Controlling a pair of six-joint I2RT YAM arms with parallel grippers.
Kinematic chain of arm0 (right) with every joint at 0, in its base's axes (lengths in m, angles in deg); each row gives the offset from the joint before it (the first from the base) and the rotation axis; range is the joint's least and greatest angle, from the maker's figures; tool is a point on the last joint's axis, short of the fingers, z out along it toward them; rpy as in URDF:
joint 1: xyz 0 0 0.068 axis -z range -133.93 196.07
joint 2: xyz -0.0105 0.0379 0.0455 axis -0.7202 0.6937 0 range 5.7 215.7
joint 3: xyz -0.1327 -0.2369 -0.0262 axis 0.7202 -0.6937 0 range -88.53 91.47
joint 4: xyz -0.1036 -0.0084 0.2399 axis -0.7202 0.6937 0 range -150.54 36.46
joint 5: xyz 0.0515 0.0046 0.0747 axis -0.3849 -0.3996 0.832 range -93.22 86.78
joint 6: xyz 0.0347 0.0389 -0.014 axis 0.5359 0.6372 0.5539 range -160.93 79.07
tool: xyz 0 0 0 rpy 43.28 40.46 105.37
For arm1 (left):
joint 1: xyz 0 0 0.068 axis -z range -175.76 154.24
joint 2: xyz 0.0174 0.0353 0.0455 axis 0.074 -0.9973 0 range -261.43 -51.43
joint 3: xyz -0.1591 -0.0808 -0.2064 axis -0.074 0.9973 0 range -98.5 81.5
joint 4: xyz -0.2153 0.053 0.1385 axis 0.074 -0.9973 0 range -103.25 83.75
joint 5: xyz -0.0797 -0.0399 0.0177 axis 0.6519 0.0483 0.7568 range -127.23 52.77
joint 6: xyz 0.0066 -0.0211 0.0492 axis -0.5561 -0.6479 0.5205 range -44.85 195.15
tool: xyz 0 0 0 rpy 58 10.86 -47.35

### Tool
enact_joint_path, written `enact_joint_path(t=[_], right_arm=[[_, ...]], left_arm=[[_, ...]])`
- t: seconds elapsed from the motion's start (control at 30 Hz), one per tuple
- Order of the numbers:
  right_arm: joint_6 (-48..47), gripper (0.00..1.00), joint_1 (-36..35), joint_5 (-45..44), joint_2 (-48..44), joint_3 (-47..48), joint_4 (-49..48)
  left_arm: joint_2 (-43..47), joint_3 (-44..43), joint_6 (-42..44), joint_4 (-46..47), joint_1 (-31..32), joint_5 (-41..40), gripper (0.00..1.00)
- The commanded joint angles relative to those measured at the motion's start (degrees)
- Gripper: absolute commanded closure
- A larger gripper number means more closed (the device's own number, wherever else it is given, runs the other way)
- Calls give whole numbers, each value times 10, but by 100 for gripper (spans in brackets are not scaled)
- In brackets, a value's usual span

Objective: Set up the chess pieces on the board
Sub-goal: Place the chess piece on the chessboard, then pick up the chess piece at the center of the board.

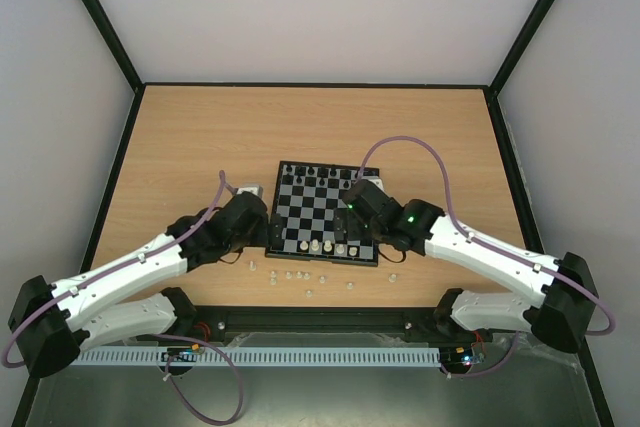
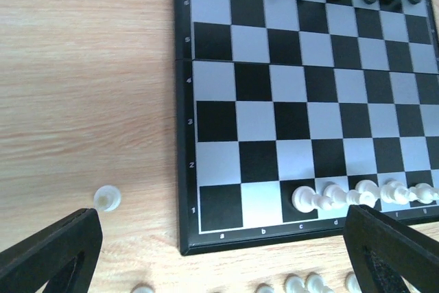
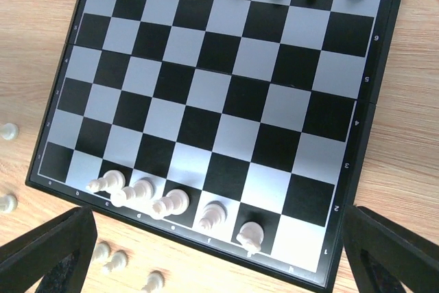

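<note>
With my left gripper (image 2: 219,252) and right gripper (image 3: 219,252) both spread empty, I judge the tiny cream chess pieces (image 2: 106,198) off the black-and-silver checked board's (image 3: 226,94) near edge light, tippy, best pinched mid-stem.

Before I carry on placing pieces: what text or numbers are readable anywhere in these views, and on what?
"a", "b", "c", "d": file letters on the board's near border, left wrist view.
"1", "2", "4", "5": rank numbers on its left border; the third is blurred.
"1" to "7": rank numbers on its right border, right wrist view.
Top view: too small to read.
</note>
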Motion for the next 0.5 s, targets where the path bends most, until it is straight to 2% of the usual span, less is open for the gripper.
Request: enact_joint_path(t=[0.0, 0.27, 0.47], right_arm=[[-45, 1, 12, 25, -14, -17, 6], [-75, 1, 30, 58, -33, -44, -16], [-83, 1, 32, 72, -44, -69, -43]], left_arm=[[14, -23, -58, -72, 17, -32, 1], [35, 2, -161, -145, 84, -59, 1], [43, 34, -241, -161, 160, -88, 0]])
